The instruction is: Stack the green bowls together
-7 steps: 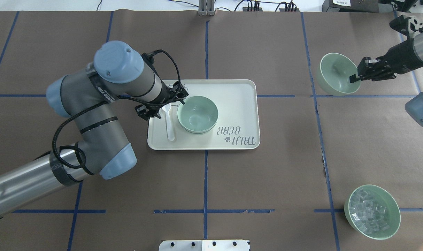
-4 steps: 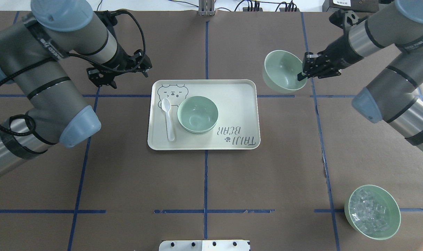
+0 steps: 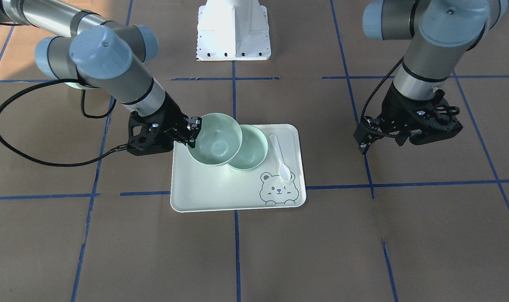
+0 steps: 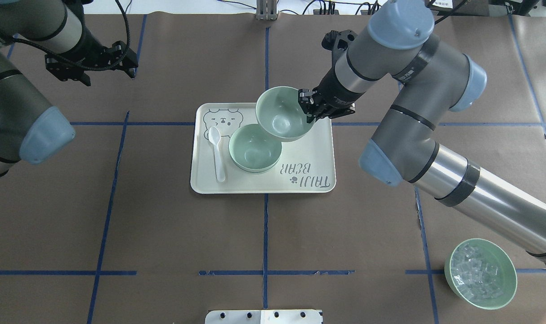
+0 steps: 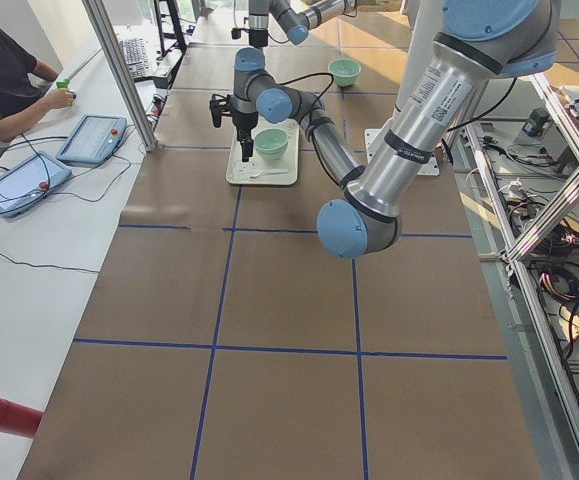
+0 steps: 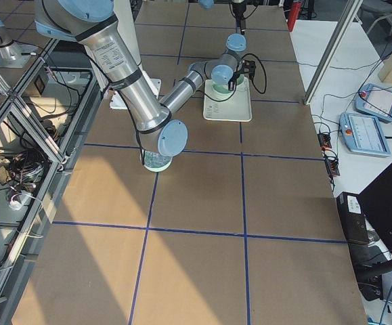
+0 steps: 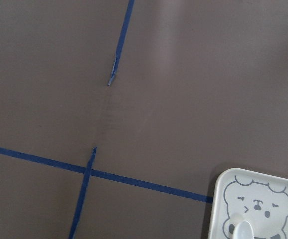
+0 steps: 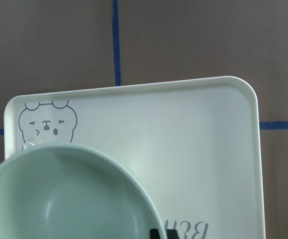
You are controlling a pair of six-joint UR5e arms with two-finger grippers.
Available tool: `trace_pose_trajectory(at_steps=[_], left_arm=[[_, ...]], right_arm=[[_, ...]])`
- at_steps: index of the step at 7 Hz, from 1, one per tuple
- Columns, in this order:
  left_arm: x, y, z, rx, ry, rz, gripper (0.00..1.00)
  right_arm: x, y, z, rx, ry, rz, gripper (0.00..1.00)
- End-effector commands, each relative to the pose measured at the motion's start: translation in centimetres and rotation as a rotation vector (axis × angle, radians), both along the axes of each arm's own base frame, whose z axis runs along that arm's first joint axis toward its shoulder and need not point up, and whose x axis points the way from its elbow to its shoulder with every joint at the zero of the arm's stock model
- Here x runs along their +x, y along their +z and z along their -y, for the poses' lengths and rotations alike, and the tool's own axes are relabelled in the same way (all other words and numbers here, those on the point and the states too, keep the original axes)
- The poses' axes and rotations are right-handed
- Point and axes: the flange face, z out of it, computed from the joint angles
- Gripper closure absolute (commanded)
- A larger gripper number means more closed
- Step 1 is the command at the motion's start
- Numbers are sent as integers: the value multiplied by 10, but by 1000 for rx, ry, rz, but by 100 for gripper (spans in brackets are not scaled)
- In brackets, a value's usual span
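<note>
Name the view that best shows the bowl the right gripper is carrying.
Overhead exterior: the carried bowl shows whole, pinched at its rim by the right gripper, overlapping the resting bowl on the tray. Front-facing shows it nearly as well; the right wrist view crops it to a partial rim; both side views show it tiny.

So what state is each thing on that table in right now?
tray bowl: upright on the tray.
held bowl: lifted, tilted, partly over the tray bowl, not nested.
right gripper: shut on the held bowl's rim.
spoon: lying flat on the tray.
cube bowl: upright, holding clear cubes.
left gripper: open, empty.
</note>
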Motion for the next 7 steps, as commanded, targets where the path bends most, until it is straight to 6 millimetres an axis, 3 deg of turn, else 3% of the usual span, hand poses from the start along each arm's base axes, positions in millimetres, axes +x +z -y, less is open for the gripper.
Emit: trace_pose_trajectory(at_steps=[1,2,4,5,6,7], left_arm=[[-14,13,4,16,11,21,0],[-21,13,6,20,5,22,0],[-25,17,8,24,9,28,0],[-25,17,8,24,9,28,0],[-25,17,8,24,9,28,0],[-25,18,8,23,9,29,0]], right_arm=[[-49,-20,-7,25,-5,-33,100],[-63,-17,-9,21,-12,-49,100],[-70,-16,-16,20,-25,-49,100],[-74,-14,-19,18,-32,-53,20],[-76,-15,-20,28,-10,-57,0],[-75,-18,-22,24,-7,-52,0]])
